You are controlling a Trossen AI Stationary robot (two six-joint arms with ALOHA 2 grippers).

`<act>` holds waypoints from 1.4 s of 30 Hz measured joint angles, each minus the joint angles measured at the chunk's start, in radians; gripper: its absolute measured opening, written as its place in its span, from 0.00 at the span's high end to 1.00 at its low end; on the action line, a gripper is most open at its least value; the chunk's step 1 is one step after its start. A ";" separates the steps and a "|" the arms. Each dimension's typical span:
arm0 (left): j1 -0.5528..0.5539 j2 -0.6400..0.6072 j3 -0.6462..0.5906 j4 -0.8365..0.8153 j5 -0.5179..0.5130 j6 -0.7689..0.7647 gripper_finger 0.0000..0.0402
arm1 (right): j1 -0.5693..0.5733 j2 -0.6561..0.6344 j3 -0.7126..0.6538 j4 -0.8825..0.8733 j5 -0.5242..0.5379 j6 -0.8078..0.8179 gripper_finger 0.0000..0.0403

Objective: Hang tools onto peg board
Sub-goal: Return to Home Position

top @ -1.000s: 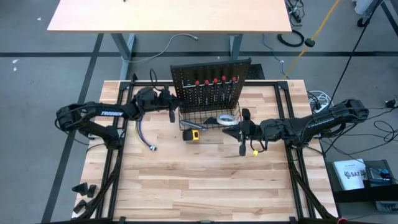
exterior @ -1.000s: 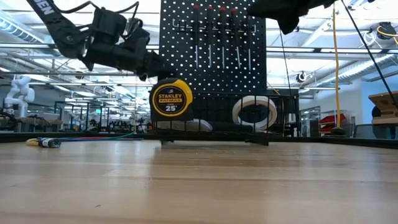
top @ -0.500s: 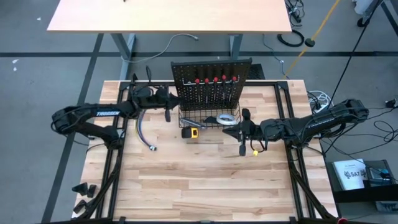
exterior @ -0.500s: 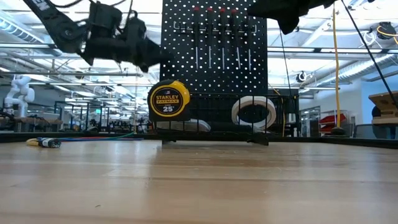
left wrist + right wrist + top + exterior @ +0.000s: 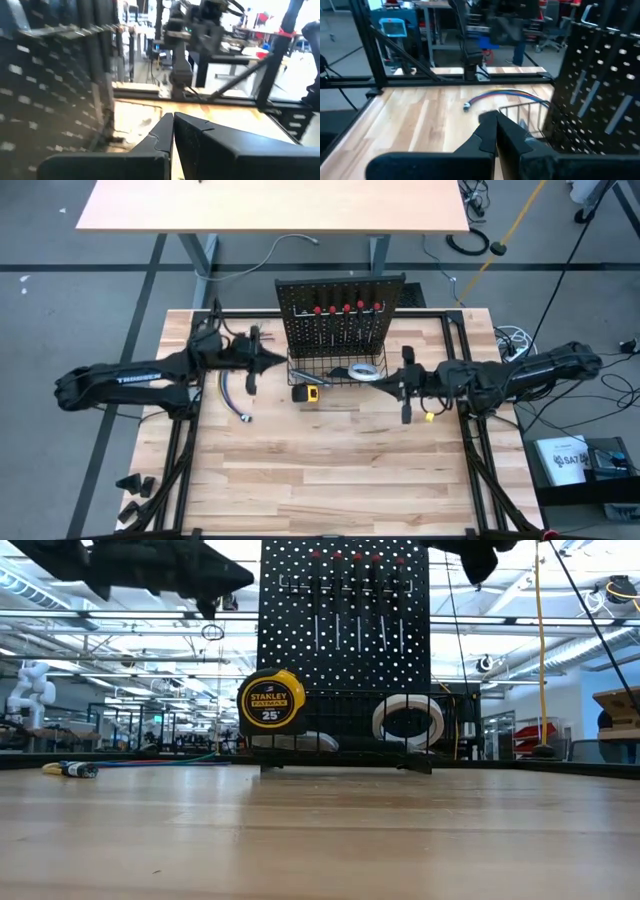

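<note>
Your left claw [image 5: 172,118] is hovering clenched, the peg board [image 5: 340,330] standing just beside its tips, screwdrivers [image 5: 346,310] hanging on it; your right claw [image 5: 496,116], clenched too, is hovering near its other side.

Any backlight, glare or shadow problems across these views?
Low view: bright ceiling lights behind the scene turn the peg board and the left arm into dark silhouettes, though the tape measure label is legible. High view: even light, with only soft shadows on the table and no glare.
</note>
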 joint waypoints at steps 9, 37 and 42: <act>-0.258 -0.055 -0.006 -0.089 -0.224 0.002 0.95 | -0.014 -0.046 -0.051 -0.085 0.000 0.031 1.00; -0.282 -0.571 -0.312 -0.234 -0.425 0.033 0.95 | -0.028 -0.629 -0.506 -0.080 0.057 0.187 1.00; -0.240 -0.636 -0.312 -0.271 -0.424 0.026 0.95 | -0.029 -0.718 -0.544 -0.081 -0.016 0.159 1.00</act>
